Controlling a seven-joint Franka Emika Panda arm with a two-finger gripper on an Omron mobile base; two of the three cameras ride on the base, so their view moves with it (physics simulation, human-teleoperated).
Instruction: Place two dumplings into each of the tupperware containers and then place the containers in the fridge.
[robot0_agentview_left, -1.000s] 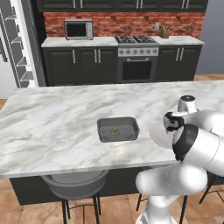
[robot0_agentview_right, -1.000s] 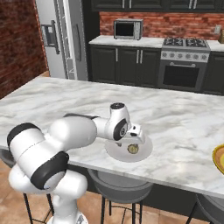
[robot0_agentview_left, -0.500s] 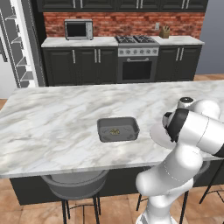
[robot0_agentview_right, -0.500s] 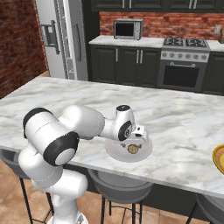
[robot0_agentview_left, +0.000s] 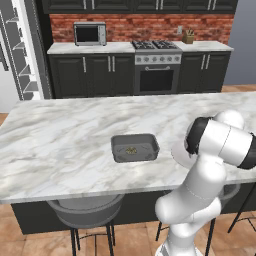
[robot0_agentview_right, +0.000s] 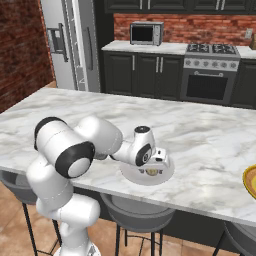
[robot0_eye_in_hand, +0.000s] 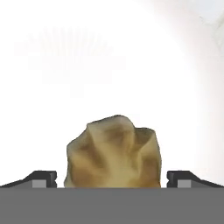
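Tupperware container (robot0_agentview_left: 135, 148) w/ one dumpling (robot0_agentview_left: 131, 150) inside; claw (robot0_eye_in_hand: 111, 179) apart around plate dumpling (robot0_eye_in_hand: 113, 152).

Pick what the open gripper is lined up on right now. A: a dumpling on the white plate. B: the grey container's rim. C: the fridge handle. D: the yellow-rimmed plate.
A: in the hand view the dumpling sits between the fingertips of the open gripper, on the white plate.

The arm (robot0_agentview_right: 75, 150) is glossy white, built from thick rounded segments — with black bands at the joints — and the small gripper (robot0_agentview_right: 159, 161) has dark finger tips.
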